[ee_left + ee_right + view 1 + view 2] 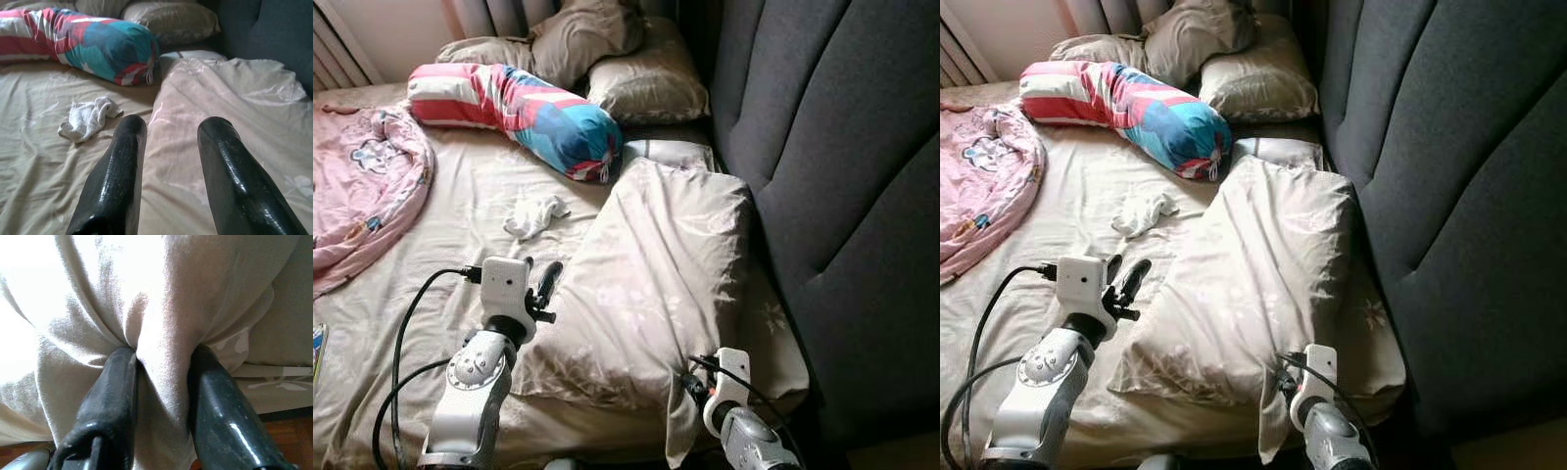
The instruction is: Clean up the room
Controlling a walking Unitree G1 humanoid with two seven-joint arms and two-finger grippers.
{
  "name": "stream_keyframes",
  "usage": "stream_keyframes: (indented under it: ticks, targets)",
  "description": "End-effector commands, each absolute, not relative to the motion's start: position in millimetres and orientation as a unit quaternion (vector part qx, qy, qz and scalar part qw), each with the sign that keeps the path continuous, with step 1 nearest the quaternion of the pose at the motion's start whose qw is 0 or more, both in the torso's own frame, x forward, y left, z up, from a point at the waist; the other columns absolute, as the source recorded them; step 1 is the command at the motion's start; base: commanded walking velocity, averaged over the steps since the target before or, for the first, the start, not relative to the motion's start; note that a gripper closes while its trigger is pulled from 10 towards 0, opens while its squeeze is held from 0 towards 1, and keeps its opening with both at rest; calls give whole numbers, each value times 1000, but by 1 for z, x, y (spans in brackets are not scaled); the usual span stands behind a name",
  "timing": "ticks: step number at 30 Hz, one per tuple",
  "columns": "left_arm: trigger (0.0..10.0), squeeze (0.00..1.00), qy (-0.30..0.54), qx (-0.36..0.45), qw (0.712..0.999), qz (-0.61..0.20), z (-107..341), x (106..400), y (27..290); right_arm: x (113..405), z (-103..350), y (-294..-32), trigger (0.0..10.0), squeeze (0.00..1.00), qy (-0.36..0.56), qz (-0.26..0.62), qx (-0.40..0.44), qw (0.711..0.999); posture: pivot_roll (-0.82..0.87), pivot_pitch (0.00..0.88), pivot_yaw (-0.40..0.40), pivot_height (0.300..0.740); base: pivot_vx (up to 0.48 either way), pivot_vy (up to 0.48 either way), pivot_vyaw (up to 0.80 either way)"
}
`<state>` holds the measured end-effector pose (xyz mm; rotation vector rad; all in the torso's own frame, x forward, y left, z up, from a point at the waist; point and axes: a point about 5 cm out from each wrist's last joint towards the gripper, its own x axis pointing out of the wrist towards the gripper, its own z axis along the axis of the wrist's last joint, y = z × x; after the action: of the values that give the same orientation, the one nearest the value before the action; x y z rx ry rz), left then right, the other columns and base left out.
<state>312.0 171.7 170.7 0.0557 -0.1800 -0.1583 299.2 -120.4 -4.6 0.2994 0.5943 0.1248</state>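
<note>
The right end effector (161,377) is pinching a fold of the big beige pillow's (651,284) case at the corner nearest the robot, at the long side edge of the bed (450,196); cloth bunches between its two black fingers (110,396). The left end effector (168,161) hovers with its fingers spread over the sheet, just beside that pillow's left edge, empty.

The step in hand looks like straightening or moving this pillow. The right hold is on loose case fabric only, so a hard pull would likely stretch the case, not shift the filling. Better to bring the left end effector onto the pillow's left edge, close on a thick fold, and lift or slide with both together, evenly, toward the grey headboard (832,176).

Counted: one big beige pillow in hand; at least two brown pillows (646,83) far beyond it against the headboard, one striped red, white and blue bolster (519,108) beside them; one small white cloth (534,215) on the sheet left of the big pillow; one pink blanket (362,186) farther left.
</note>
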Motion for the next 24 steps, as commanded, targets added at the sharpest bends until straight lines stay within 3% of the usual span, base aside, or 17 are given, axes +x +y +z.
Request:
stream_keyframes:
  ticks: [1, 17, 24]
  targets:
    - [10000, 0, -83, 26, 993, -77, 165, 312, 172, 289, -15, -122, 0, 0, 315, 58, 143, 937, 52, 218, 42, 659, 0, 0, 0]
    - [10000, 0, -91, 23, 993, -73, 165, 316, 169, 297, -8, -127, 0, 0, 297, 52, 108, 947, 44, 200, 27, 659, 0, 0, 0]
    - [10000, 0, -91, 22, 993, -71, 163, 317, 169, 308, 4, -142, 0, 0, 269, 16, 95, 958, 34, 196, 24, 659, 0, 0, 0]
